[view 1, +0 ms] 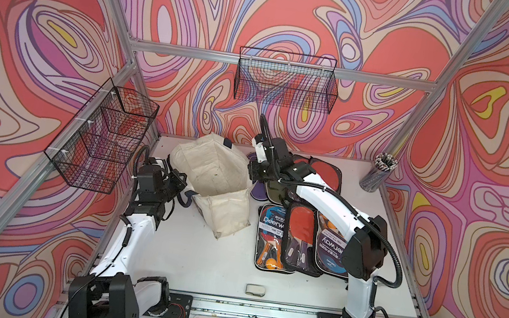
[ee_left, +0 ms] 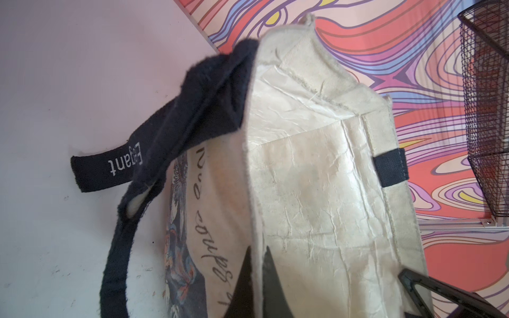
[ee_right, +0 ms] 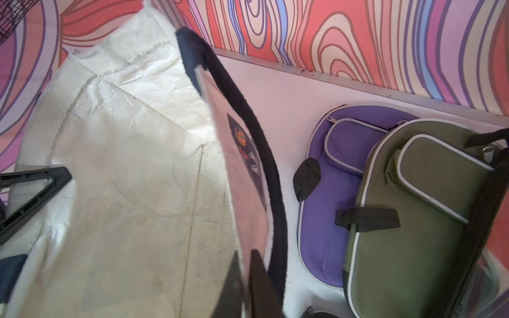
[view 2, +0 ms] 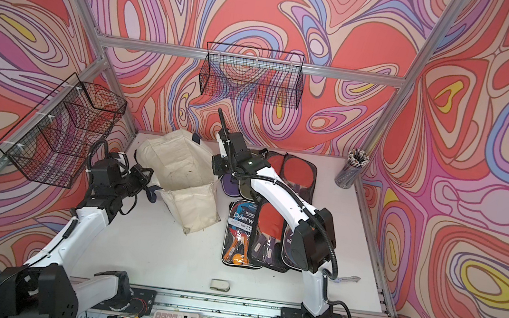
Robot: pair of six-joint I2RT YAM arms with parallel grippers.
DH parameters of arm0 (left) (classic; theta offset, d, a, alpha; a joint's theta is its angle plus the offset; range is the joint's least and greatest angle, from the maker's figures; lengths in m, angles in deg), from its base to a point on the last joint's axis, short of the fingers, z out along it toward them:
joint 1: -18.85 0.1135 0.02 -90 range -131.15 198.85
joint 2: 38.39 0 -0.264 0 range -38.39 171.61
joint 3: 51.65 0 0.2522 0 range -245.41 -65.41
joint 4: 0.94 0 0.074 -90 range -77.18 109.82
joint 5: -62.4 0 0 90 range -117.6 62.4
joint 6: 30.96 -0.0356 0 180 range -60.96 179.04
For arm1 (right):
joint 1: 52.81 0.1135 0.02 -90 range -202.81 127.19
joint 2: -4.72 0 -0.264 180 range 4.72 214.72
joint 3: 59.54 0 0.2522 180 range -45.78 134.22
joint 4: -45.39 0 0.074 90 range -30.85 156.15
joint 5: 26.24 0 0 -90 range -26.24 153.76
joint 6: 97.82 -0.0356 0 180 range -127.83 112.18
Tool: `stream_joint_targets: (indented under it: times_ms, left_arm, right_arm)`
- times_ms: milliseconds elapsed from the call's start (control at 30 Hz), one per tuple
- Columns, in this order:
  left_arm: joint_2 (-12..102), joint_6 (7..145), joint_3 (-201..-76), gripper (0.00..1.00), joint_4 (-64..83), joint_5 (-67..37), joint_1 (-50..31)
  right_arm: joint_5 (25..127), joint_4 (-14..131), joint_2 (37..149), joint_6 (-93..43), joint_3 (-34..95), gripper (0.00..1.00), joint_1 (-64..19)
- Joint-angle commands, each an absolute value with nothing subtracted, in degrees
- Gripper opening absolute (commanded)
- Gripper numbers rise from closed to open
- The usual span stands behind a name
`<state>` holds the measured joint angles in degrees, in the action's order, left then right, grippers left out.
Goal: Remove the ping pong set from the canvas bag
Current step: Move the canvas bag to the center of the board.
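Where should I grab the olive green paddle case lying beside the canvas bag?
Probably its black webbing tab, approached from above on the side facing the canvas bag. The olive green paddle case lies flat, overlapping the purple paddle case, and the tab sticks out past its piped edge.

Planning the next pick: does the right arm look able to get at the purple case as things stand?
Probably not yet. The purple case lies close beside it, but the right pincer is shut on the canvas bag and must let go first.
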<state>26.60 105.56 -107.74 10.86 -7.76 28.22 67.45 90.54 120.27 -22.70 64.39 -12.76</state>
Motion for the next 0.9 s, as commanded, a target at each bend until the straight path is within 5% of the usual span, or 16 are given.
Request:
stream_joint_targets:
  times_ms: [0,533,867]
  left_arm:
    - [28.25,104.84,-111.38,0.0,9.72,-10.12,28.61]
    - [47.28,104.13,-125.77,0.0,-0.46,-11.39,28.58]
    - [57.54,102.65,-135.61,0.0,-4.59,-9.2,28.52]
  right_arm:
    - [67.5,89.83,121.87,-22.83,66.39,0.0,-12.12]
    - [62.31,90.77,139.01,-21.93,89.49,0.0,-12.51]
    - [60.05,86.24,141.84,-22.85,92.14,0.0,-14.73]
